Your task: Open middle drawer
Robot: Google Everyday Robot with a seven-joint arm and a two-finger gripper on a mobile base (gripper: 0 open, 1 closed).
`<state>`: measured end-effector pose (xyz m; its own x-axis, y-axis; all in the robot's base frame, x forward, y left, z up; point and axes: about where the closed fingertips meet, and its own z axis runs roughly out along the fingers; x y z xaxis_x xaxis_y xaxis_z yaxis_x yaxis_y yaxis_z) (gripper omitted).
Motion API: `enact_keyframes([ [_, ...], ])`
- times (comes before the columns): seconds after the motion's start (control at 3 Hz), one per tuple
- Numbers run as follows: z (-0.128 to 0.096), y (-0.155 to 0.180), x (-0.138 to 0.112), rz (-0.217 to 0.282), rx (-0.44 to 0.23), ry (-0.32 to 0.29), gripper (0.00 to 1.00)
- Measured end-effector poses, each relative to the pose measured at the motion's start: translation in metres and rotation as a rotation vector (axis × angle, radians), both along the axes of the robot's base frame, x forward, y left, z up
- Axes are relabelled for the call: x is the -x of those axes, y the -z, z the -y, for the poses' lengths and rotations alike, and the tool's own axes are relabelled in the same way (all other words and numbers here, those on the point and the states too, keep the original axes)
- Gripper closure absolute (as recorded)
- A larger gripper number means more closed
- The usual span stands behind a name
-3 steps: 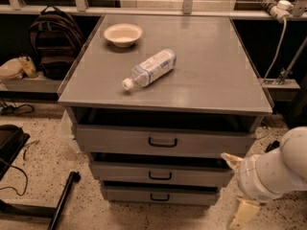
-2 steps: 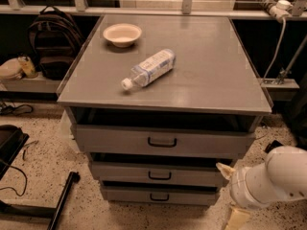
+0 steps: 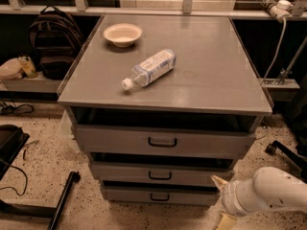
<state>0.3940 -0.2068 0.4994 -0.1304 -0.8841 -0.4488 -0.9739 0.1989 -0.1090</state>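
Observation:
The middle drawer point(image 3: 120, 172) is a wide grey metal drawer with a small dark wire handle point(image 3: 159, 175) at its centre. It sits between the taller top drawer point(image 3: 110, 139) and the thin bottom drawer point(image 3: 124, 194). All three stick out slightly in steps. My gripper point(image 3: 221, 201) is at the lower right on a white arm point(image 3: 273, 191), just off the right end of the middle and bottom drawer fronts. Its two cream fingers point(image 3: 218, 180) are spread apart and hold nothing. It is well right of the handle.
On the cabinet top point(image 3: 211, 66) lie a plastic water bottle point(image 3: 149, 68) on its side and a cream bowl point(image 3: 123, 34). A dark backpack point(image 3: 55, 40) stands at the left. A black stand leg point(image 3: 62, 200) and cables lie on the speckled floor at the left.
My arm and gripper have moved down and to the left, closer to the right end of the lower drawer fronts. The drawers, bottle and bowl have not moved.

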Motion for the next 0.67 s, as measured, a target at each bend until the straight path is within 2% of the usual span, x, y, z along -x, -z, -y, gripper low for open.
enact_keyframes([
  [0.33,0.0011,0.0038,-0.0013,0.0,-0.01,0.001,0.0],
  [0.67,-0.0001,0.0115,-0.0108,0.027,-0.018,-0.015,0.0],
])
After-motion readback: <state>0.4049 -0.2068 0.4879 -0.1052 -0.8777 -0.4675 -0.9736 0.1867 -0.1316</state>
